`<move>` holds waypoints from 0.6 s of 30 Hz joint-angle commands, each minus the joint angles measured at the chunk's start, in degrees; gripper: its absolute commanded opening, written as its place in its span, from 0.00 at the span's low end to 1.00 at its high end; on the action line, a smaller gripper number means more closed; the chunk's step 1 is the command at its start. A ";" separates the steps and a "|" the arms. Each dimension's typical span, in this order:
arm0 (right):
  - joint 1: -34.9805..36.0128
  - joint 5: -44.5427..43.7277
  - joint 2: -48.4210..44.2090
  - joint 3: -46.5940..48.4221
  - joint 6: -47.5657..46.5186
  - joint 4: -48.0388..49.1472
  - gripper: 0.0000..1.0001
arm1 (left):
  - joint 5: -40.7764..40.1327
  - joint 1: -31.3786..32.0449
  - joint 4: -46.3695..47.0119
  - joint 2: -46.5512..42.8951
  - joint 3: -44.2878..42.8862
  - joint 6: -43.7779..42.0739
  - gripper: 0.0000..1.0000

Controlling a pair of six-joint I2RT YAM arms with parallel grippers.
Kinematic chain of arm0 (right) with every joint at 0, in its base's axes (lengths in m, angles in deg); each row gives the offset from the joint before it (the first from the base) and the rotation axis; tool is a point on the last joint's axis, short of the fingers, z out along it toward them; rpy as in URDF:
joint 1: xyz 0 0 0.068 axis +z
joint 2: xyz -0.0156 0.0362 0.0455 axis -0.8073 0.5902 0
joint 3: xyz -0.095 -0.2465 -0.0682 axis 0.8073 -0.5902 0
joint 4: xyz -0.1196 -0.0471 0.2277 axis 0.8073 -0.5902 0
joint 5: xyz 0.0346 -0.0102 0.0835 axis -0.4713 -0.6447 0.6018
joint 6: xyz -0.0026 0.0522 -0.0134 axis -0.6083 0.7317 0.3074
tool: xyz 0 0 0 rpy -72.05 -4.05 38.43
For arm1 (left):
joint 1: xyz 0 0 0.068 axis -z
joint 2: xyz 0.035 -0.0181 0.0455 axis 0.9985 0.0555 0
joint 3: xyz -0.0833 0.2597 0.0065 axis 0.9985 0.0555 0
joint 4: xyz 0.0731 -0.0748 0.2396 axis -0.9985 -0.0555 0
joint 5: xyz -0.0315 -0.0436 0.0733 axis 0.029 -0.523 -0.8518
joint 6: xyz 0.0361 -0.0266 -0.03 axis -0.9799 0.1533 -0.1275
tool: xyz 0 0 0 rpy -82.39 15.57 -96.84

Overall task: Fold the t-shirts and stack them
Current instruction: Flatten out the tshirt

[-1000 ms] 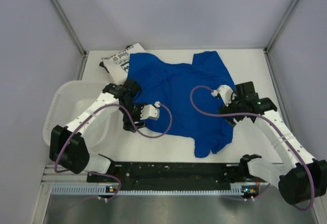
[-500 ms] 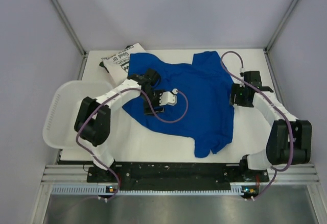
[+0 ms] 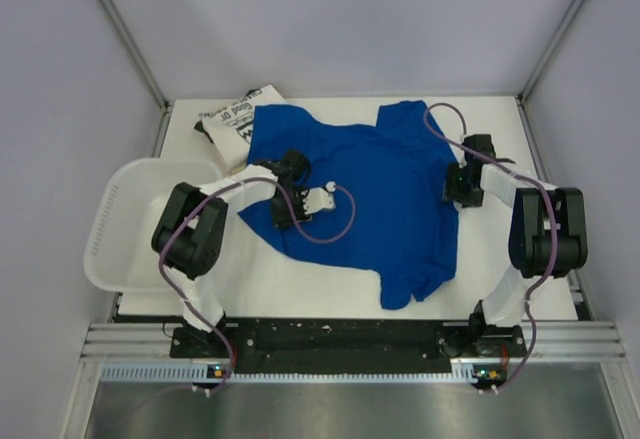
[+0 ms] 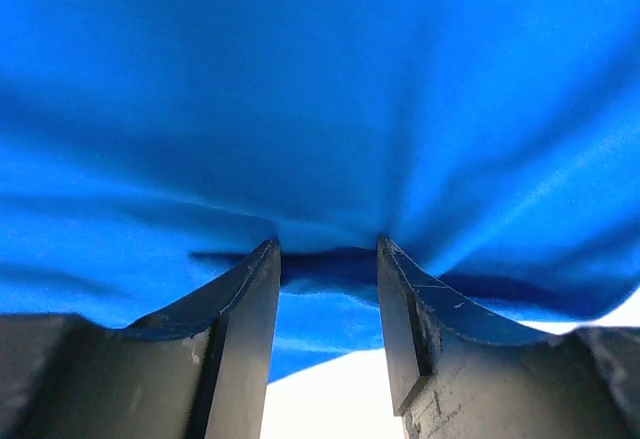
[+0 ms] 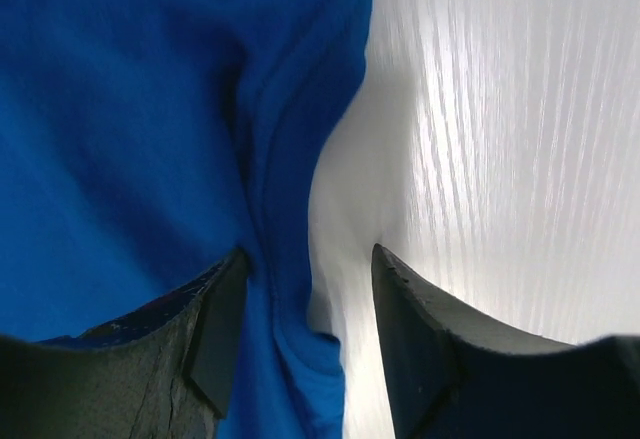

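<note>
Blue t-shirt (image 3: pixel 380 199): soft matt cloth, fine knit, creased, w/ a stitched hem. White t-shirt (image 3: pixel 230 124): matt cloth w/ flat black print. Basket (image 3: pixel 105 214) — white plastic, smooth, slightly translucent. Table (image 3: pixel 300 284): white, smooth, w/ a faint ribbed sheen close up. Left gripper (image 4: pixel 328 251) & right gripper (image 5: pixel 305 259) — dark matt hard plastic, fine scratches. Front rail (image 3: pixel 300 371): brushed metal.

Near t-shirt (image 3: pixel 390 194) overlaps far-left t-shirt (image 3: pixel 230 125), basket (image 3: pixel 100 231) to their left
</note>
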 commanded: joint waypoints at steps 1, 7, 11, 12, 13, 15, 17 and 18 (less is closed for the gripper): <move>0.03 -0.76 4.30 5.06 -0.37 1.48 0.53 | -3.71 -1.35 -5.50 -9.02 9.21 -2.93 0.48; 0.03 -2.87 -2.70 5.51 0.76 -1.94 0.59 | 0.93 -7.85 -13.57 -16.86 10.81 -4.95 0.50; -1.53 -3.40 -15.87 2.44 4.81 -2.82 0.63 | 4.97 -10.06 -24.03 -19.84 8.53 -10.22 0.52; -1.98 -3.40 -19.21 1.65 6.12 -3.70 0.65 | 5.51 -10.06 -26.84 -20.72 8.26 -11.71 0.52; -2.60 -2.88 -22.99 0.94 8.13 -4.40 0.71 | 5.69 -10.06 -27.91 -21.60 8.00 -12.86 0.52; -4.88 1.14 -30.19 -2.12 14.63 -4.59 0.92 | 6.04 -10.15 -28.36 -22.92 7.91 -14.44 0.54; -6.81 11.93 -36.27 -5.64 18.60 -4.50 0.94 | 6.04 -10.15 -25.21 -23.45 8.69 -14.45 0.56; -7.00 16.68 -38.82 -7.05 19.22 -5.19 0.93 | 6.04 -10.15 -23.72 -23.45 9.48 -14.45 0.57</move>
